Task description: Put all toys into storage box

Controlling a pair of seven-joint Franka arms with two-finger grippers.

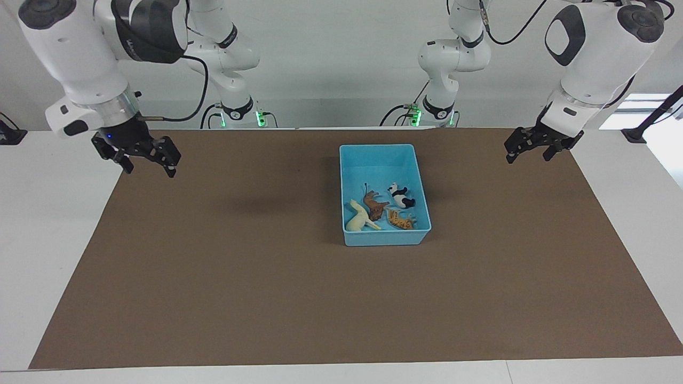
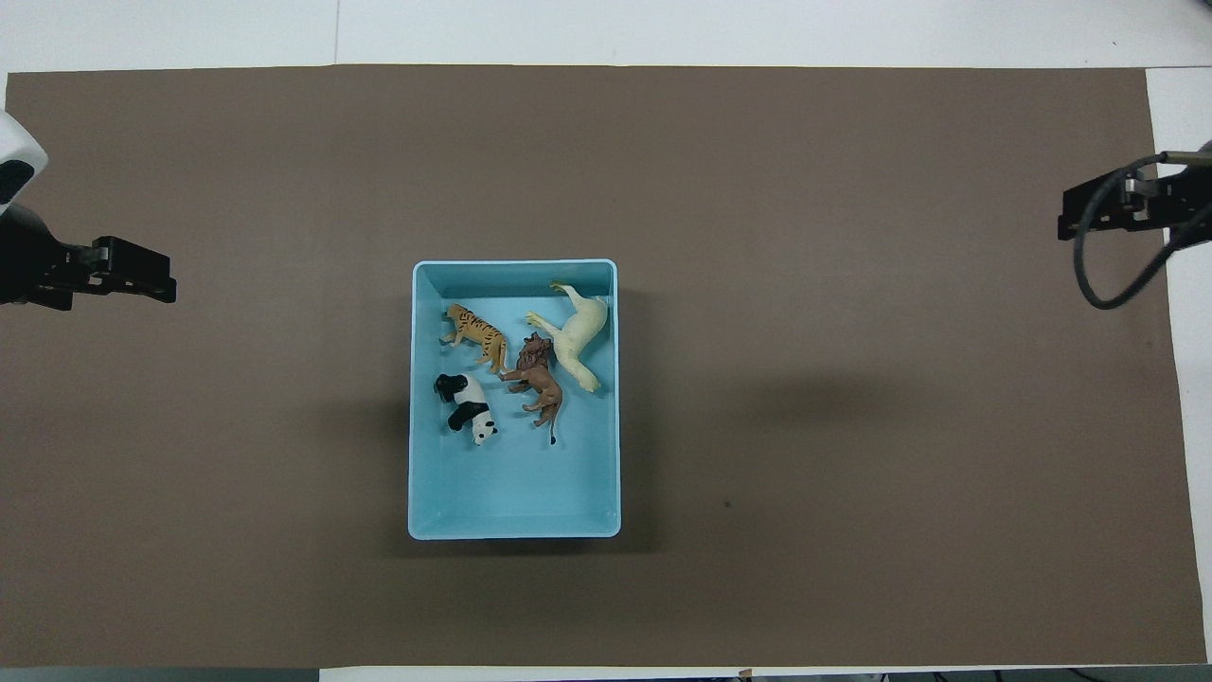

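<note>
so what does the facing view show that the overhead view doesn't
Only the facing view shows the arms' upper links and bases, and both pincers whole: the right pincer and the left pincer, each open, empty and raised over an end of the brown mat.

Both views show the box's bare floor at its end nearer the robots, the overhead view from straight above.

Both show the horse, tiger, panda and lion lying in the box.

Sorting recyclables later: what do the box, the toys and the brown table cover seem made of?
Box: likely smooth moulded plastic, uniform light blue with a rolled rim. Horse, tiger, panda, lion: probably painted hard plastic, given their crisp moulded shapes. Cover: matte, flat; paper or felt, unclear.
</note>
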